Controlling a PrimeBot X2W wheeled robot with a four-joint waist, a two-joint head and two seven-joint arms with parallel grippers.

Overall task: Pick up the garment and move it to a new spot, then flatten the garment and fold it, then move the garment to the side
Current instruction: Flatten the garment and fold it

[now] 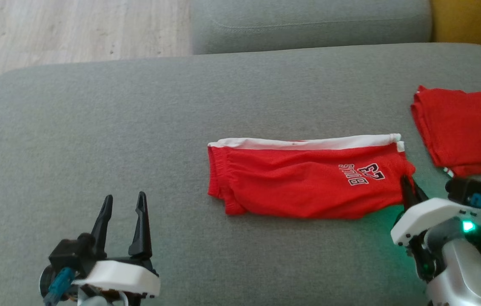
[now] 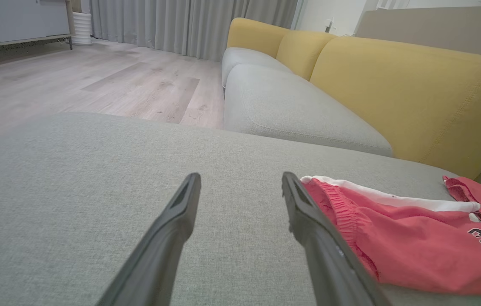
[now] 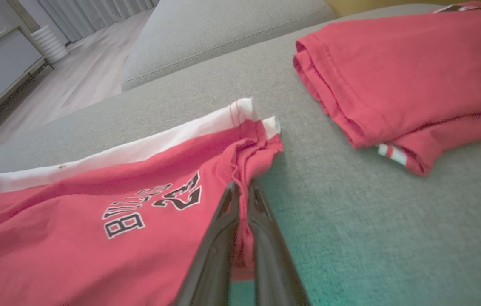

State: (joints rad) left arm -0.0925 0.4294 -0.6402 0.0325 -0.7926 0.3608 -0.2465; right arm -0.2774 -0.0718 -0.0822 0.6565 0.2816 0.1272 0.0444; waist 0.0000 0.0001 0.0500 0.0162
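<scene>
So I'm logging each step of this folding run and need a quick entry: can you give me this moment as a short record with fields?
surface: grey sofa seat
garment: red shorts, folded, lying flat, white stripe along the far edge
right arm: right tool shut, pinching the shorts' right-hand corner
left arm: left tool open, over bare seat, apart from the shorts
nearby: folded red top to the right of the shorts, not touching them

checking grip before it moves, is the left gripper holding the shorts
No, the left gripper stands open over the bare sofa, apart from the shorts.
</scene>
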